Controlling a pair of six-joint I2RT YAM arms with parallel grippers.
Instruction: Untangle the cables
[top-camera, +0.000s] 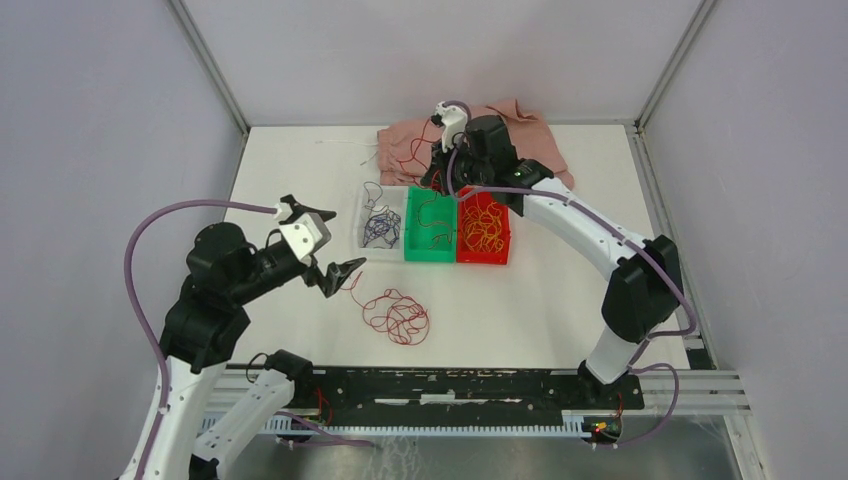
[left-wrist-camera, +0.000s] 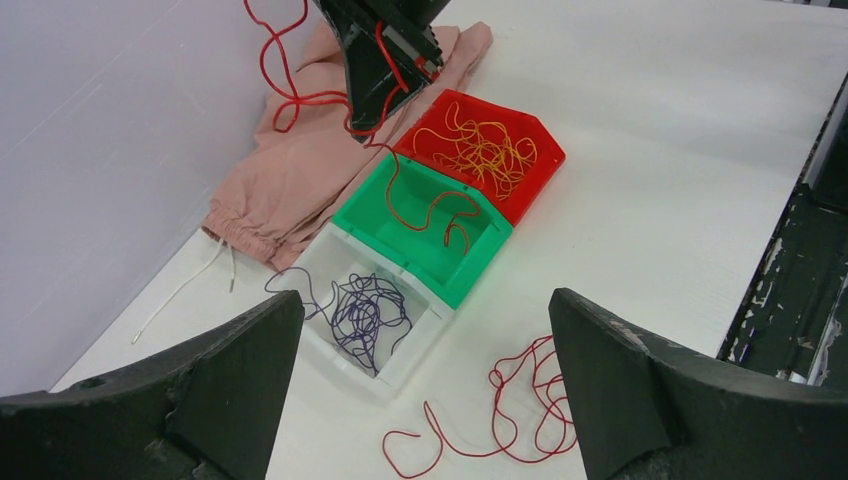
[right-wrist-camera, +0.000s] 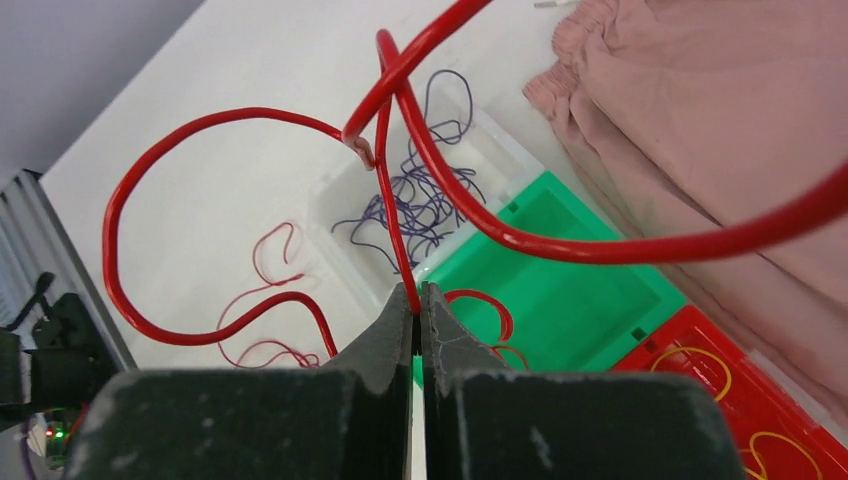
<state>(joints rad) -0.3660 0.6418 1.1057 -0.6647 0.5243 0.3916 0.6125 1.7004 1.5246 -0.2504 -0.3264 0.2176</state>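
Observation:
My right gripper (top-camera: 436, 178) (right-wrist-camera: 415, 295) is shut on a red cable (right-wrist-camera: 580, 248), held above the green bin (top-camera: 430, 253). That cable loops over the pink cloth (top-camera: 405, 155) and trails into the green bin (left-wrist-camera: 430, 210). A second red cable (top-camera: 398, 315) (left-wrist-camera: 520, 400) lies tangled loose on the table. The yellow cable (top-camera: 483, 228) (left-wrist-camera: 485, 150) fills the red bin. The purple-blue cable (top-camera: 380, 228) (left-wrist-camera: 360, 315) lies in the white bin. My left gripper (top-camera: 318, 240) (left-wrist-camera: 425, 330) is open and empty, above the table left of the loose red cable.
The white bin (top-camera: 366, 243), green bin and red bin (top-camera: 485, 257) stand side by side mid-table. A pink cloth (top-camera: 530, 135) with a white drawstring (left-wrist-camera: 190, 285) lies at the back by the wall. A black rail (top-camera: 450, 385) runs along the near edge.

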